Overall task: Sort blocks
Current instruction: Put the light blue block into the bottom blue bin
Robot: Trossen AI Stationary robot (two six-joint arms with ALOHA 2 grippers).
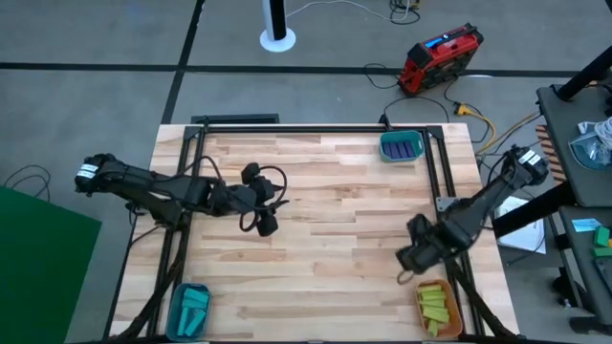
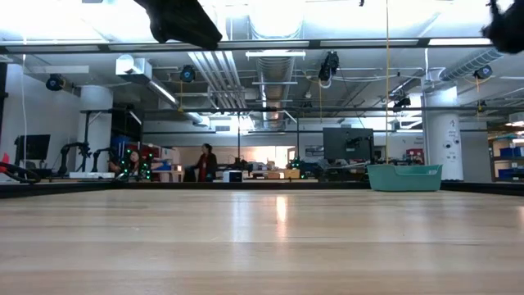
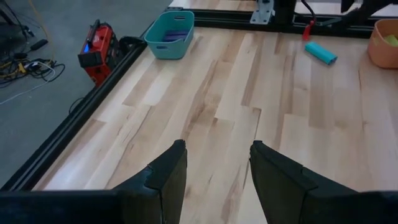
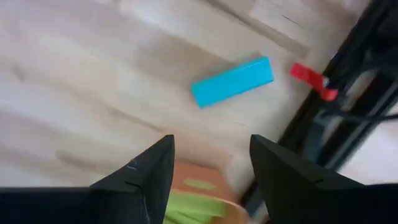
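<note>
Right gripper [image 4: 211,168] hovering wide open near a cyan block [image 4: 232,82]
Left gripper [image 3: 217,174] waiting mid-table, fingers also spread wide, holding nothing

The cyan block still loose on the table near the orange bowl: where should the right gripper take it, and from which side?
Come straight down from above. The cyan block lies flat on the wood, a long thin bar, clear of the orange bowl and red clamp. Probably best to close the open right gripper across its narrow width at mid-length, fingers on the two long edges.
</note>
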